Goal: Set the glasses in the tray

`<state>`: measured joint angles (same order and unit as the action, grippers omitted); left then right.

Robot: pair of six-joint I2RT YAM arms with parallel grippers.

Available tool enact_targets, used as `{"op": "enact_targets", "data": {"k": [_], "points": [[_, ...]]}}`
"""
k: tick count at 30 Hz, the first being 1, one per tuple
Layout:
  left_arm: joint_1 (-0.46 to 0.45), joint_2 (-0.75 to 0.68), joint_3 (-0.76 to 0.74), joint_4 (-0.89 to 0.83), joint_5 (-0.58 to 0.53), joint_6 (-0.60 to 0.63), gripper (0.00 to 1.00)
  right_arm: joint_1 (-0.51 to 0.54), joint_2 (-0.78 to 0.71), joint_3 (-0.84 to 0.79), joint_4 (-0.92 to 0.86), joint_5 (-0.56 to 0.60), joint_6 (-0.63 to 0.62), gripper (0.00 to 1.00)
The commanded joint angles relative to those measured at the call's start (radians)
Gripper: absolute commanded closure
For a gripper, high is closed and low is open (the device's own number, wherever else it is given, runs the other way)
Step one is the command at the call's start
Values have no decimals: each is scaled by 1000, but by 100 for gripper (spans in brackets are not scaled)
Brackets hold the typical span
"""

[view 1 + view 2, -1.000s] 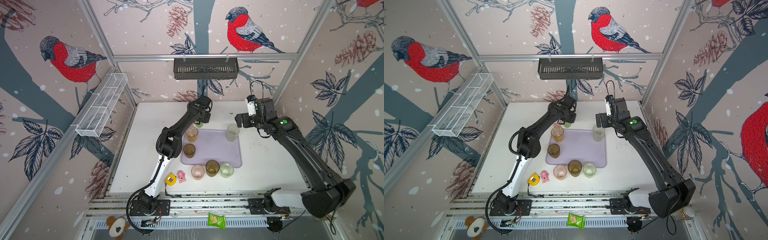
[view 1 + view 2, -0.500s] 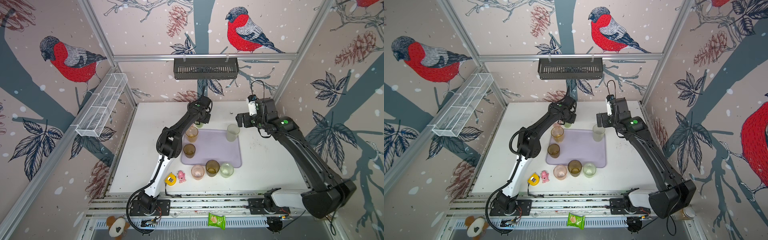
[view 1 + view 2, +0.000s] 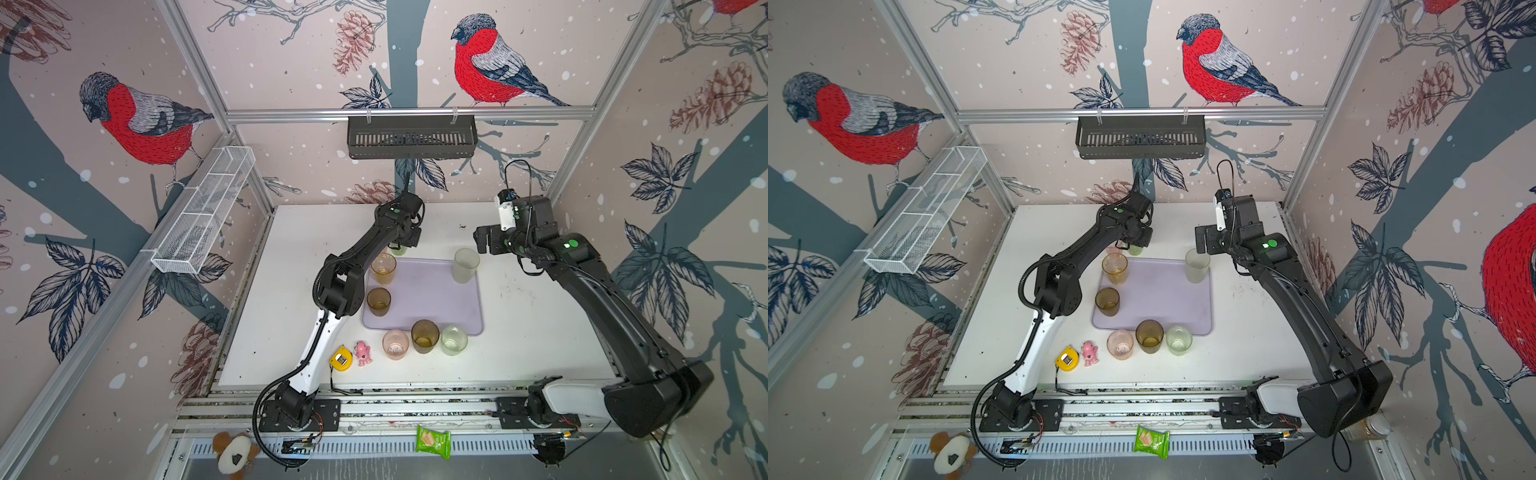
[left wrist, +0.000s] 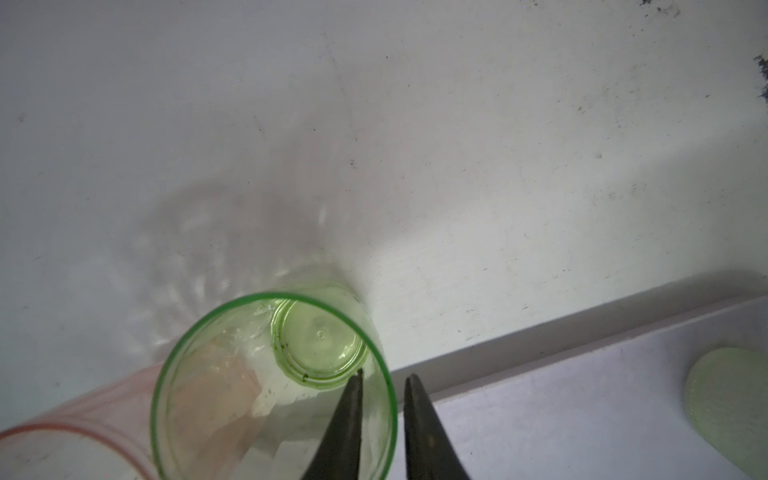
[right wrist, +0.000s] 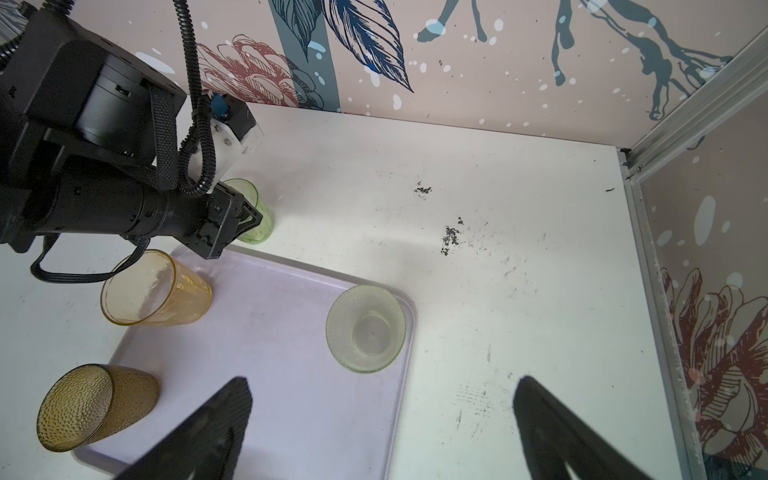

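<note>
Nearby, three glasses [image 3: 424, 336] wait off the tray's [image 3: 428, 291] near edge. Past its far edge the left gripper [image 4: 386, 372] straddles a green glass's [image 4: 320, 345] wall; whether it grips yet I cannot tell. Next: pinch, then lift over the rim. The right gripper [image 5: 383, 381] hangs wide open. A pink glass [image 4: 62, 415] beside is cut off.
</note>
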<state>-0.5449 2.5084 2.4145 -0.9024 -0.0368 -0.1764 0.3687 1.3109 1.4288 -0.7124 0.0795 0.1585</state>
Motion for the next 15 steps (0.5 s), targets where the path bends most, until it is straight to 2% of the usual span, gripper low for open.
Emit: {"op": "enact_targets", "data": {"k": [1,15], "points": [[2,-5,0,-1,-15,10,79,-4,-8,-1,25,10,-5,0],[1,-15,-4,-9,-11,9,83,-10,-14,-4,25,12,-4,0]]}}
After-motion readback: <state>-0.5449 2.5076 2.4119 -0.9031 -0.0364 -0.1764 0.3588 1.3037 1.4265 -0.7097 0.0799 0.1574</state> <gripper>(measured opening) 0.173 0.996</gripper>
